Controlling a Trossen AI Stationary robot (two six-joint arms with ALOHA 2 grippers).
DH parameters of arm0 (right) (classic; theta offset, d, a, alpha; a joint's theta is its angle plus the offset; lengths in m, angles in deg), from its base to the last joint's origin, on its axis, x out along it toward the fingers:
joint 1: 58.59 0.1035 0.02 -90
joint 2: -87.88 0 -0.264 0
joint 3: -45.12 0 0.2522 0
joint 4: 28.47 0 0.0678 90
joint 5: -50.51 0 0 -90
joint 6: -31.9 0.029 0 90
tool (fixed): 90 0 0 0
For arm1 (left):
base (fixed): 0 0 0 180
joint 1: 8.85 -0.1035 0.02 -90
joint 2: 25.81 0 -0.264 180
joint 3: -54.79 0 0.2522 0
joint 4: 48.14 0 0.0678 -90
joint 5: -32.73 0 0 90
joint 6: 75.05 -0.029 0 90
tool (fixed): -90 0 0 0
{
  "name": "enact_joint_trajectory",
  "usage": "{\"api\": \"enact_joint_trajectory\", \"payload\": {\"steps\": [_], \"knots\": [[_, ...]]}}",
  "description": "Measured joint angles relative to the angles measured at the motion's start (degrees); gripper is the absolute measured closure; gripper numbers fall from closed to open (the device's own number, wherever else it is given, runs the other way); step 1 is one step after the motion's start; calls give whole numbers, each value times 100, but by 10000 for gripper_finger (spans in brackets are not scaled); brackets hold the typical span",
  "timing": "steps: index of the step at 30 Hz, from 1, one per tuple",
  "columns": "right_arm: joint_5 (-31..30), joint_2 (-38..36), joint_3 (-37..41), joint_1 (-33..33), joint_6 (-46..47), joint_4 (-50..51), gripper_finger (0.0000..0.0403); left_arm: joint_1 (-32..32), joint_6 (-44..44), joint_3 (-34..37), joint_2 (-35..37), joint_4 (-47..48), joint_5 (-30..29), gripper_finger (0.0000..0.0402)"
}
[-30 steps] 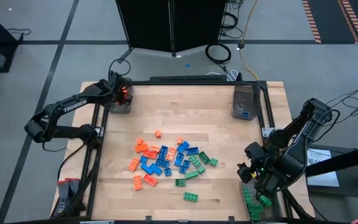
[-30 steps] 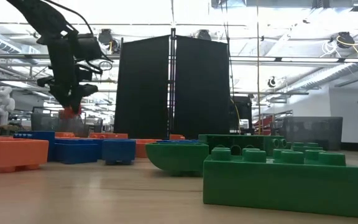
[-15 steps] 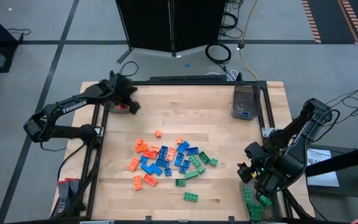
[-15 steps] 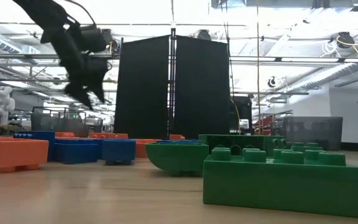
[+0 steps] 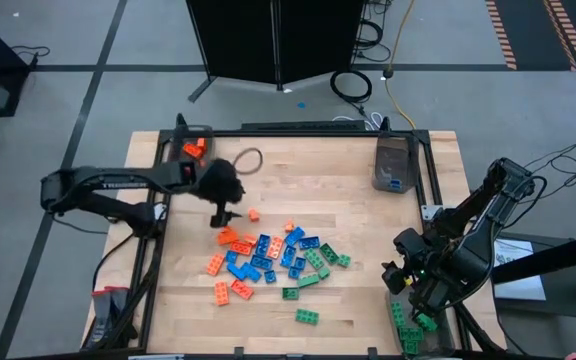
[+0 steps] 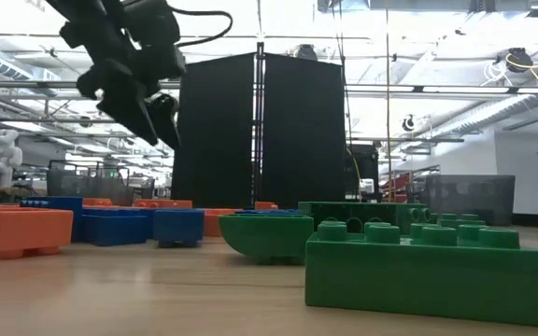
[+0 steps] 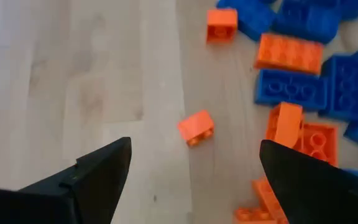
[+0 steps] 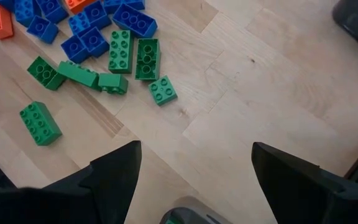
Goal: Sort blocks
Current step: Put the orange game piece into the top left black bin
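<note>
Orange, blue and green blocks [image 5: 268, 255] lie in a loose pile on the wooden table's middle. My left gripper [image 5: 220, 213] hovers open above the pile's far-left edge. In the left wrist view a small orange block [image 7: 196, 127] lies on the wood ahead of its fingers [image 7: 194, 171], with more orange and blue blocks [image 7: 294, 87] beyond. My right gripper [image 5: 406, 287] stands open and empty over the near right edge. Its wrist view [image 8: 194, 168] looks down on green blocks [image 8: 129, 59].
A bin with orange blocks [image 5: 194, 150] stands at the far left corner. A bin with blue ones [image 5: 393, 165] is at the far right, and a bin with green ones [image 5: 408, 328] at the near right. Bare wood lies around the pile.
My left gripper has opened over the far-left bin and let go of an orange block. It has then swung toward the table's middle, rolling as it went, and now hangs open over the pile's far-left edge.
</note>
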Motion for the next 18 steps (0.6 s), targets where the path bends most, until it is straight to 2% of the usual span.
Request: {"api": "enact_joint_trajectory", "payload": {"steps": [5,18], "knots": [[0,0,0,0,0,4,103,332,-86,-2,-484,-535,-202,43],[17,0,0,0,0,-9,103,337,-930,2,-1920,-874,-436,44]]}}
